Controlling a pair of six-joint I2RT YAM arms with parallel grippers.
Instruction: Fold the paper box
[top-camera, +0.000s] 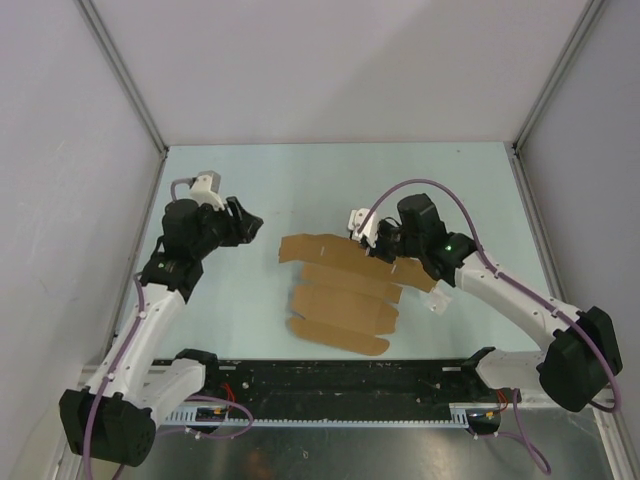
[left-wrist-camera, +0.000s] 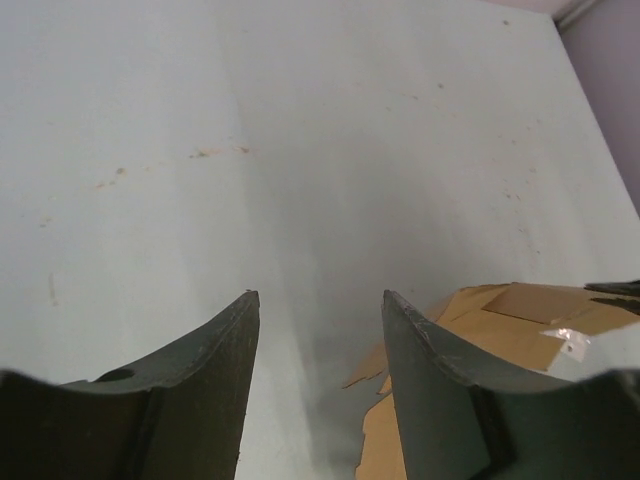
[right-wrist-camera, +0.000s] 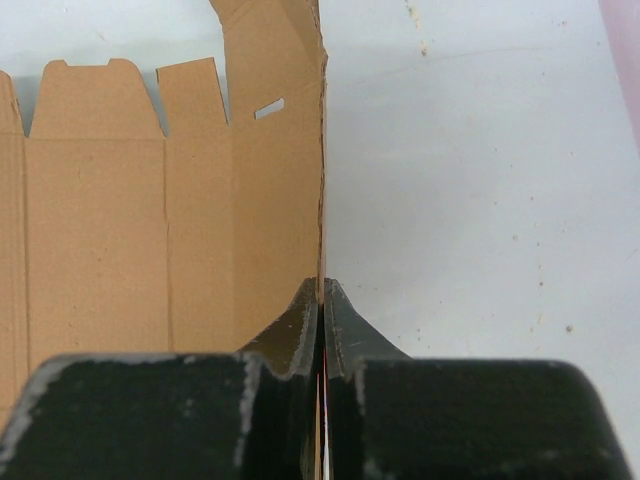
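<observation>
The paper box (top-camera: 340, 290) is a flat brown die-cut sheet of panels and rounded tabs, lying mid-table. My right gripper (top-camera: 385, 252) is shut on its far right edge and holds that edge panel up on its side. In the right wrist view the fingertips (right-wrist-camera: 321, 285) pinch the thin cardboard edge, and the panels (right-wrist-camera: 100, 230) spread to the left. Left of the sheet and apart from it, my left gripper (top-camera: 245, 225) is open. In its wrist view the left gripper (left-wrist-camera: 319, 295) has mostly bare table and a bit of the cardboard between its fingers, with the cardboard (left-wrist-camera: 500, 320) behind the right finger.
Grey enclosure walls (top-camera: 60, 200) with metal corner posts (top-camera: 125, 80) surround the pale table (top-camera: 340, 190). A black rail (top-camera: 340, 380) runs along the near edge between the two arm bases.
</observation>
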